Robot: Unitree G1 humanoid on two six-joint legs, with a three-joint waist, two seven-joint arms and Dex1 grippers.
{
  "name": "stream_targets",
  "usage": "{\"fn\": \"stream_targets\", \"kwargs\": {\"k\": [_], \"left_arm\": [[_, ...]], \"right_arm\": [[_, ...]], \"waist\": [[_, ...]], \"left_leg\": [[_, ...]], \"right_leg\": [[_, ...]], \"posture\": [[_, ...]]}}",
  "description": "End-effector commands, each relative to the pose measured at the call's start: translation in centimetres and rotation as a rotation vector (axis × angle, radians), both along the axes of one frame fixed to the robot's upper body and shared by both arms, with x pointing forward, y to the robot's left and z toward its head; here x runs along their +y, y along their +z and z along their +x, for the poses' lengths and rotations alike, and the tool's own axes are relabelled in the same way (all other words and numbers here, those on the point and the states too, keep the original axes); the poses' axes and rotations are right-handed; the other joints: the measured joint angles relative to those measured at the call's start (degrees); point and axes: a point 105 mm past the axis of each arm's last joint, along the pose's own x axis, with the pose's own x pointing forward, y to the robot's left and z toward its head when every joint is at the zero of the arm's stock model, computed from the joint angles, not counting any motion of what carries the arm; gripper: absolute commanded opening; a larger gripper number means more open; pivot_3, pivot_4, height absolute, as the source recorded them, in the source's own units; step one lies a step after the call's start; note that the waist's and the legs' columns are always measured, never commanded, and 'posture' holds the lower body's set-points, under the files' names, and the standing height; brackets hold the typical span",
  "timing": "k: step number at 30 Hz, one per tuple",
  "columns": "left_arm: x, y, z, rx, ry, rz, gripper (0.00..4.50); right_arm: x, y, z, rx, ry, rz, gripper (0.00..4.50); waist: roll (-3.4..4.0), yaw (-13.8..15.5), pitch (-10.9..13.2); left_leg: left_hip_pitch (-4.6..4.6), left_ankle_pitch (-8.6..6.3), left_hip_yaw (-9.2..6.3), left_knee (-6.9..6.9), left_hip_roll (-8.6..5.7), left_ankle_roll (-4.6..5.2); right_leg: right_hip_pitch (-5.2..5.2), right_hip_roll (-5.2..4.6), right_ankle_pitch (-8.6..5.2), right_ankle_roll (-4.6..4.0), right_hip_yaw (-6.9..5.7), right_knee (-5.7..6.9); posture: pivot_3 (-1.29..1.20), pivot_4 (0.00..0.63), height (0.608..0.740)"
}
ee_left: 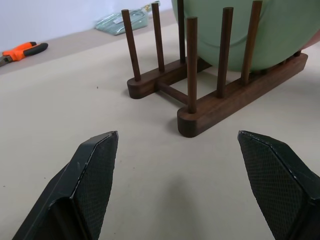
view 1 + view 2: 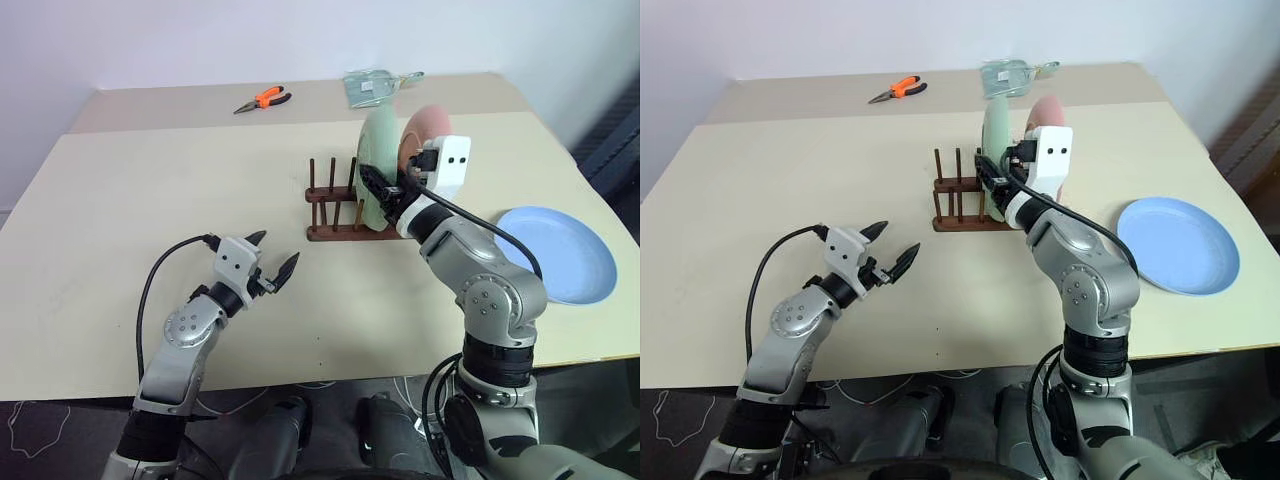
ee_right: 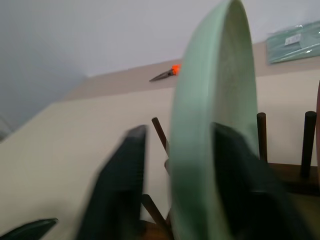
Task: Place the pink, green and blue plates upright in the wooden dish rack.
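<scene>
On the left side, the left gripper [image 2: 272, 260] hovers over the bare beige table [image 2: 150, 200], and its two black fingers are spread wide apart with nothing between them. It points toward the small dark-brown wooden dish rack [image 2: 335, 215], which stands near the middle of the table. Far behind, close to the back edge of the table, lies one pair of pliers with orange handles [image 2: 264, 99], and further right one flat clear plastic bag [image 2: 372, 85].

The rack holds two plates. The round mint green plastic plate [image 2: 378, 165] stands upright between the pegs, and the round pale pink plastic plate [image 2: 425, 130] stands just behind it, at the right end of the rack. The pegs at the left end of the rack are free.

The right gripper [image 3: 177, 190] is at the green plate. Its two fingers stand on both sides of the plate's rim, and there is a gap on one side, so the grip looks loosened and not clenched.

On the right, the round light blue plastic plate [image 2: 555, 250] lies flat on the table, well apart from the rack. In total there are three plates, one of each colour.
</scene>
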Motion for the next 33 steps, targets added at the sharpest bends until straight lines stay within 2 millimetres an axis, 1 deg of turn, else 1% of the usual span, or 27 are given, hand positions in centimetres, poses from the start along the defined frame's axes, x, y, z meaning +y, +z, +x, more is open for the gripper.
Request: {"fn": "stream_targets", "kwargs": {"k": [1, 2, 5, 7, 9, 12, 13, 14, 16, 18, 19, 20, 21, 22, 25, 27, 29, 31, 33], "left_arm": [[-0.6, 1.1, -0.3, -0.055, -0.024, 0.006, 3.95], [-0.6, 1.0, -0.3, -0.051, -0.027, 0.002, 3.95], [-0.6, 1.0, -0.2, -0.041, -0.033, -0.010, 3.95], [-0.7, 1.2, -0.2, -0.024, -0.048, -0.061, 4.48], [-0.7, 1.3, -0.2, -0.018, -0.058, -0.076, 4.48], [-1.0, 1.2, -0.3, -0.022, -0.080, -0.046, 4.48], [-1.1, 1.2, -0.2, -0.025, -0.081, -0.042, 4.48], [-1.1, 1.1, -0.2, -0.023, -0.083, -0.043, 4.49], [-1.4, 1.1, -0.2, -0.025, -0.099, -0.039, 4.49], [-1.7, 1.0, -0.3, -0.017, -0.127, -0.042, 4.49], [-2.1, 1.0, -0.4, -0.013, -0.153, -0.039, 4.49], [-2.4, 0.9, -0.6, -0.009, -0.180, -0.036, 4.49], [-2.8, 0.9, -0.7, -0.003, -0.211, -0.034, 4.49], [-3.1, 0.8, -0.9, 0.005, -0.238, -0.033, 4.49], [-3.8, 0.6, -1.3, 0.019, -0.298, -0.018, 4.49], [-4.0, 0.4, -1.3, 0.024, -0.312, -0.007, 4.49], [-4.2, 0.3, -1.3, 0.029, -0.330, 0.004, 4.49], [-4.2, 0.2, -1.4, 0.032, -0.340, 0.006, 4.49], [-4.2, 0.2, -1.5, 0.033, -0.341, 0.007, 4.49]], "right_arm": [[0.5, 2.4, -0.6, -0.130, 0.009, -0.037, 3.77], [0.4, 3.1, -0.7, -0.185, -0.003, -0.076, 4.20], [0.2, 4.5, -1.2, -0.308, -0.024, -0.169, 4.20], [-0.5, 6.3, -1.7, -0.430, -0.051, -0.244, 4.27], [-0.9, 7.4, -2.2, -0.513, -0.054, -0.293, 4.27], [-2.4, 9.2, -2.9, -0.603, -0.072, -0.332, 4.27], [-3.3, 9.9, -3.1, -0.630, -0.099, -0.342, 4.27], [-4.3, 10.5, -3.2, -0.651, -0.132, -0.353, 4.39], [-7.7, 11.5, -3.0, -0.656, -0.250, -0.360, 4.39], [-11.7, 11.5, -2.8, -0.611, -0.383, -0.374, 4.39], [-13.6, 11.0, -2.7, -0.574, -0.436, -0.396, 4.39], [-15.1, 10.3, -2.7, -0.532, -0.470, -0.414, 4.39], [-16.3, 8.9, -2.6, -0.461, -0.484, -0.446, 4.39], [-17.1, 7.5, -2.6, -0.393, -0.481, -0.480, 4.39], [-18.1, 2.2, -3.1, -0.199, -0.417, -0.613, 4.39], [-18.7, -0.6, -3.5, -0.087, -0.410, -0.620, 4.39], [-18.7, -3.6, -4.0, 0.020, -0.387, -0.662, 4.39], [-18.7, -5.8, -4.4, 0.106, -0.380, -0.679, 4.39], [-19.5, -7.4, -4.5, 0.174, -0.426, -0.703, 4.39]], "waist": [[0.00, -0.02, 0.00], [0.01, -0.05, 0.00], [0.01, 0.00, 0.01], [0.02, 0.03, 0.01], [0.02, 0.05, 0.01], [0.01, 0.06, 0.01], [0.01, 0.09, 0.01], [0.01, 0.12, 0.01], [0.00, 0.25, 0.01], [0.00, 0.35, 0.01], [0.00, 0.44, 0.01], [-0.02, 0.73, 0.00], [-0.02, 0.89, 0.00], [-0.01, 1.15, 0.00], [0.11, 1.36, 0.01], [0.27, 1.38, 0.03], [0.43, 1.38, 0.06], [0.43, 1.45, 0.05], [0.44, 1.50, 0.05]], "left_leg": [[0.00, 0.00, 0.00, 0.00, 0.00, 0.00], [0.00, 0.00, 0.00, 0.00, 0.00, 0.00], [0.00, 0.00, 0.00, 0.00, 0.00, 0.00], [0.00, 0.00, 0.01, 0.00, 0.00, 0.00], [-0.01, 0.00, 0.01, 0.01, 0.00, 0.01], [-0.02, -0.01, 0.01, 0.02, 0.00, 0.01], [-0.01, -0.01, 0.00, 0.02, 0.00, 0.01], [-0.02, -0.01, 0.01, 0.02, 0.00, 0.01], [-0.02, -0.01, 0.00, 0.04, 0.00, 0.02], [-0.03, -0.03, 0.00, 0.06, 0.00, 0.06], [-0.03, -0.04, 0.00, 0.07, -0.01, 0.08], [-0.03, -0.05, 0.01, 0.07, -0.01, 0.09], [-0.03, -0.06, 0.00, 0.07, -0.01, 0.12], [-0.02, -0.08, 0.01, 0.06, -0.01, 0.13], [-0.02, -0.09, 0.04, 0.03, 0.02, 0.15], [-0.02, -0.08, 0.07, 0.04, 0.02, 0.15], [-0.02, -0.08, 0.12, 0.09, 0.02, 0.16], [-0.01, -0.08, 0.13, 0.12, 0.03, 0.16], [-0.01, -0.08, 0.13, 0.11, 0.02, 0.16]], "right_leg": [[0.00, 0.00, 0.00, 0.00, 0.00, 0.00], [0.00, 0.00, 0.00, 0.00, 0.00, 0.00], [0.00, 0.00, 0.00, 0.00, -0.01, 0.00], [0.00, 0.00, 0.00, 0.01, -0.01, -0.01], [0.01, -0.01, 0.00, 0.01, -0.02, -0.03], [0.01, -0.01, 0.00, 0.01, -0.03, -0.03], [0.02, -0.01, 0.00, 0.01, -0.03, -0.03], [0.03, -0.02, 0.00, 0.01, -0.03, -0.04], [0.05, -0.02, 0.00, 0.01, -0.03, -0.06], [0.09, -0.02, 0.00, 0.02, -0.04, -0.11], [0.11, -0.03, 0.00, 0.02, -0.05, -0.14], [0.12, -0.03, 0.00, 0.02, -0.05, -0.17], [0.15, -0.03, -0.01, 0.02, -0.07, -0.21], [0.15, -0.03, -0.01, 0.02, -0.07, -0.23], [0.13, -0.04, -0.01, 0.02, -0.05, -0.24], [0.12, -0.07, -0.01, 0.02, -0.03, -0.21], [0.11, -0.07, -0.01, 0.02, 0.00, -0.20], [0.13, -0.06, -0.01, 0.02, 0.00, -0.19], [0.14, -0.07, -0.01, 0.03, 0.00, -0.20]], "posture": [[0.00, 0.150, 0.740], [0.00, 0.150, 0.740], [0.00, 0.150, 0.740], [0.00, 0.150, 0.740], [0.00, 0.150, 0.740], [0.00, 0.150, 0.740], [0.00, 0.150, 0.740], [0.00, 0.150, 0.740], [0.00, 0.150, 0.740], [0.00, 0.150, 0.740], [0.00, 0.150, 0.740], [0.00, 0.150, 0.740], [0.00, 0.150, 0.740], [0.00, 0.150, 0.740], [0.00, 0.150, 0.740], [0.00, 0.150, 0.740], [0.00, 0.150, 0.740], [0.00, 0.150, 0.740], [0.00, 0.150, 0.740]]}}
